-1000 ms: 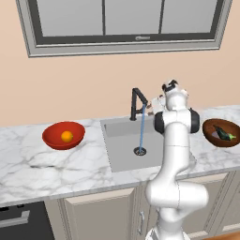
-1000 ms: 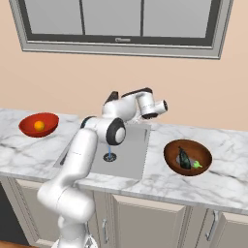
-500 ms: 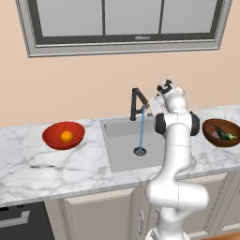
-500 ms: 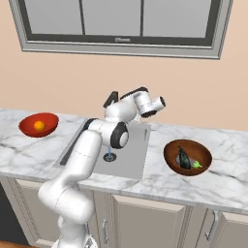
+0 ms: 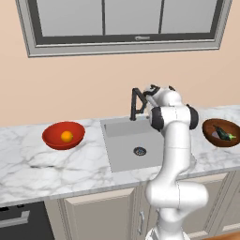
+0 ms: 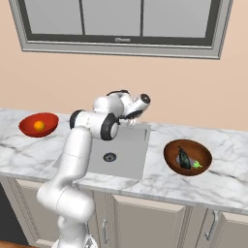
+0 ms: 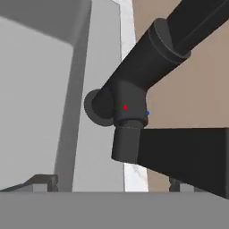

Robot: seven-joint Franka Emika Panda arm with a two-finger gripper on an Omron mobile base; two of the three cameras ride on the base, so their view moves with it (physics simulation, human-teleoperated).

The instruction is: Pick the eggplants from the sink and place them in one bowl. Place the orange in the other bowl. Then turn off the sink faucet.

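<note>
Water that had been streaming into the sink (image 5: 126,150) a second earlier had stopped, suggesting the sink faucet (image 5: 137,103) was off, the gripper (image 7: 112,181) wide open and empty against its base, eggplants (image 6: 186,159) in the brown bowl (image 6: 206,154) right of it, orange (image 5: 67,136) in the red bowl (image 5: 51,139) left of it

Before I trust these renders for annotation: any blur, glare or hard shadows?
Left base view: sharp, flat even light, soft shading inside the sink. Right base view: crisp too, no glare on the red bowl. Hand view: the faucet looms close, edges slightly soft.
</note>
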